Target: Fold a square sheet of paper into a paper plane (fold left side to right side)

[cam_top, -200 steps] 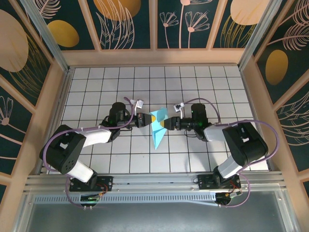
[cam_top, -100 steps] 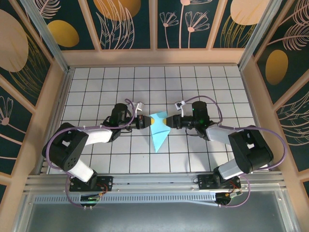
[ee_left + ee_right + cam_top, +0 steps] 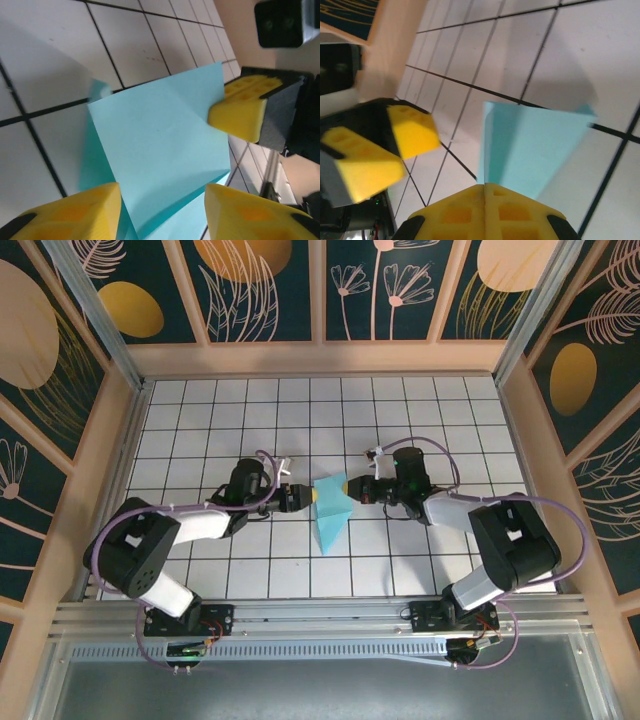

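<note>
We saw plane (image 3: 330, 512) mid-table (image 3: 200, 420), long axis near-far, nose near. Right gripper (image 3: 354, 490) pinched its right edge, apparently. Left gripper (image 3: 303, 497) equally close, fingers spread just short of left edge.

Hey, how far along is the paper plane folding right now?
Done: the paper plane is already creased to a point, tip toward the near side. In hand: the right gripper is shut on its right edge near the wide end; the left gripper stands open just short of the left edge. Left: it looks wide, so the left-over-right fold seems not yet made.
</note>
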You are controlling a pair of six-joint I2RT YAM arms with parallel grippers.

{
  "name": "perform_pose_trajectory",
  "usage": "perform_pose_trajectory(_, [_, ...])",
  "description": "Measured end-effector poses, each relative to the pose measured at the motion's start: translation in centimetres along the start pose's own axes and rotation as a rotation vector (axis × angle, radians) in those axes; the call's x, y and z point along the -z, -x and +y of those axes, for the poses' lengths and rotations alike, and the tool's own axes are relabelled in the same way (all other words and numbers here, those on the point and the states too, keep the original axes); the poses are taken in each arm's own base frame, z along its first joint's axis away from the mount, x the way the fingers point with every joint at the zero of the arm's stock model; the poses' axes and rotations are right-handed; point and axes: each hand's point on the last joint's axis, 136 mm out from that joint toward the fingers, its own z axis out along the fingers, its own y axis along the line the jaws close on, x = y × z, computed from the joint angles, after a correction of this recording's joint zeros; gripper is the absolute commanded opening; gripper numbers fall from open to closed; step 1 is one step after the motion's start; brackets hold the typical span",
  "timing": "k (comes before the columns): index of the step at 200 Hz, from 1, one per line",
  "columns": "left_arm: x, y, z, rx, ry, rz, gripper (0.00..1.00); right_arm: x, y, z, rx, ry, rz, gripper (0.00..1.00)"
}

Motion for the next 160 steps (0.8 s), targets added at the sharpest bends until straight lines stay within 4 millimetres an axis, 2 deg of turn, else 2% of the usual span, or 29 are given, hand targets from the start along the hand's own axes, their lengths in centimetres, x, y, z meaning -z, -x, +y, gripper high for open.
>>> perform_pose_trajectory(39, [2.4, 1.4, -1.1, -0.096, 0.102, -0.078, 0.49, 0.0, -0.6, -2.1, -0.168, -0.117, 0.021, 0.0])
perform_pose_trajectory(90, [2.5, -2.9, -4.4, -0.23, 0.186, 0.018, 0.47, 0.3, 0.3, -3.0, -0.327, -0.208, 0.004, 0.0])
perform_pose_trajectory(123, [1.5, -4.9, -6.5, -0.327, 0.248, 0.083, 0.47, 0.2, 0.8, -3.0, -0.393, -0.237, 0.011, 0.0])
perform_pose_trajectory(142, [-0.2, -6.0, -7.7, -0.39, 0.285, 0.131, 0.47, 0.1, 0.7, -3.4, -0.42, -0.252, 0.014, 0.0])
perform_pose_trajectory(160, [-2.0, -7.0, -8.0, -0.435, 0.323, 0.17, 0.47, 0.0, 0.3, -3.8, -0.444, -0.269, 0.026, 0.0])
